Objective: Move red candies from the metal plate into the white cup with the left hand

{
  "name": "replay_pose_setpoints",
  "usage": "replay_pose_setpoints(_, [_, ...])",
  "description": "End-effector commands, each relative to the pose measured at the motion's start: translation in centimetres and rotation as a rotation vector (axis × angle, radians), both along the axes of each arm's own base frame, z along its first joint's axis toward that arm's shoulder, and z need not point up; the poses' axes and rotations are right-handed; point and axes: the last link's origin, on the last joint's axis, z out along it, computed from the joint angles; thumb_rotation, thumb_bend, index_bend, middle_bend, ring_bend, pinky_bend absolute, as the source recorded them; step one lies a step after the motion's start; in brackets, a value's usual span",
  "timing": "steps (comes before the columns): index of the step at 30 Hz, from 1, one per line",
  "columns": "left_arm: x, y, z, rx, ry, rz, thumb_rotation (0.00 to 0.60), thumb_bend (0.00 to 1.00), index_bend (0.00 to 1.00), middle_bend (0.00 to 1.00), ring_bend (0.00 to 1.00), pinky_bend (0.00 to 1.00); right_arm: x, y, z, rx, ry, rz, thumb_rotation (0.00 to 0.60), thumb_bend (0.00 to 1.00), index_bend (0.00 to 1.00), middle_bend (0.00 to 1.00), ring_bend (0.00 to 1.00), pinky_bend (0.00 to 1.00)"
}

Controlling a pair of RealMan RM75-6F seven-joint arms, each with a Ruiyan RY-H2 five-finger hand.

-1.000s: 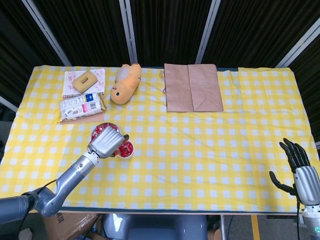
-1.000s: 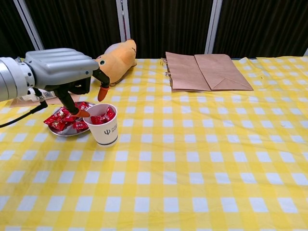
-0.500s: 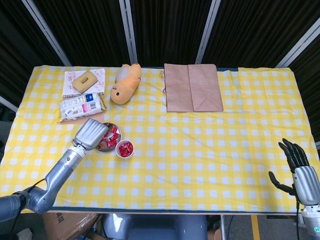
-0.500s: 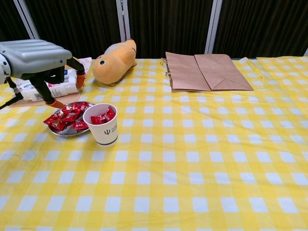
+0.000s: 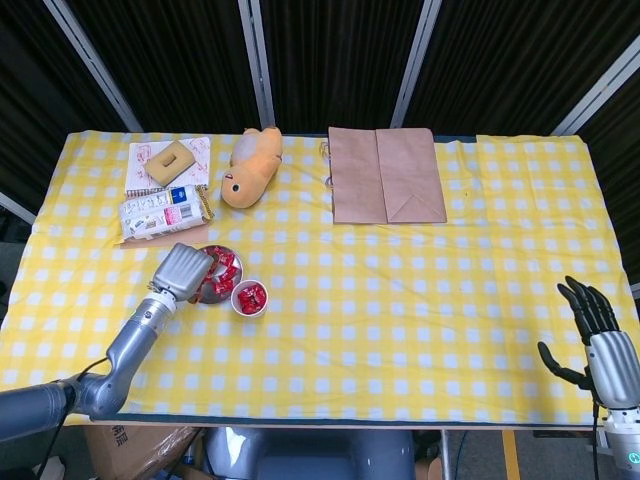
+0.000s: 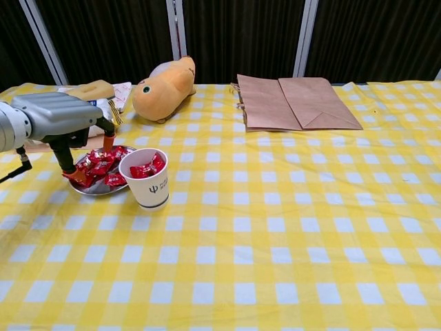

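A metal plate (image 6: 96,192) holding several red candies (image 6: 103,165) sits at the front left of the yellow checked table. The white cup (image 6: 151,189) stands touching its right side, with red candies (image 6: 146,169) inside. My left hand (image 6: 58,117) is lowered over the plate's left half, fingers apart, and its fingertips (image 6: 72,171) reach down among the candies; nothing is lifted. From above, the left hand (image 5: 183,270) covers part of the plate (image 5: 212,299), beside the cup (image 5: 249,298). My right hand (image 5: 595,335) hangs open at the table's right front corner, holding nothing.
An orange plush toy (image 5: 249,168) lies behind the plate. A flat brown paper bag (image 5: 385,175) lies at the back centre. A snack packet (image 5: 160,212) and a notepad with a biscuit (image 5: 168,165) lie at the back left, close behind my left hand.
My left hand moved left from above the cup to the plate, then dropped until its fingertips reached the candies. The right hand stayed still.
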Motion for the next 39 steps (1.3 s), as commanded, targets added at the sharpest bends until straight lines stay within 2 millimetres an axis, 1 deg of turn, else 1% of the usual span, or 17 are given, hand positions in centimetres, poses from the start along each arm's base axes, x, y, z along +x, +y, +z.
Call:
replay_pose_setpoints(1, [0.1,0.2,-0.8,-0.001,0.011,0.012,0.600,0.13,0.35,0.98,1.00,0.99,0.0,0.0,0.0,0.000,-0.001,0.001,0.600,0.42,0.00,0.00,0.00,0.00])
replay_pose_setpoints(4, [0.2,0.3,-1.4,0.003,0.010,0.025,0.600,0.13,0.33,0.99,1.00,0.99,0.0,0.0,0.0,0.000,-0.002,0.001,0.600,0.42,0.00,0.00,0.00,0.00])
replay_pose_setpoints(8, [0.2,0.5,-2.1,0.011,0.010,0.044,0.600,0.13,0.35,0.99,1.00,0.99,0.0,0.0,0.1,-0.001,-0.005,0.001,0.600,0.42,0.00,0.00,0.00,0.00])
replay_pose_setpoints(13, [0.6,0.8,-2.8,0.009,0.004,0.054,0.600,0.14,0.34,0.99,1.00,0.99,0.0,0.0,0.0,0.000,-0.005,0.001,0.600,0.42,0.00,0.00,0.00,0.00])
replay_pose_setpoints(19, [1.0,0.9,-3.3,0.012,-0.006,0.053,0.600,0.15,0.31,0.99,1.00,0.99,0.0,0.0,0.1,-0.001,-0.007,-0.002,0.600,0.42,0.00,0.00,0.00,0.00])
replay_pose_setpoints(30, [1.3,1.0,-4.3,-0.007,-0.009,0.061,0.600,0.15,0.31,0.99,1.00,0.99,0.0,0.0,0.1,0.000,-0.009,-0.003,0.600,0.42,0.00,0.00,0.00,0.00])
replay_pose_setpoints(39, [1.8,1.2,-4.5,-0.011,-0.007,0.044,0.600,0.24,0.35,0.99,1.00,0.99,0.0,0.0,0.0,0.004,-0.011,-0.005,0.600,0.42,0.00,0.00,0.00,0.00])
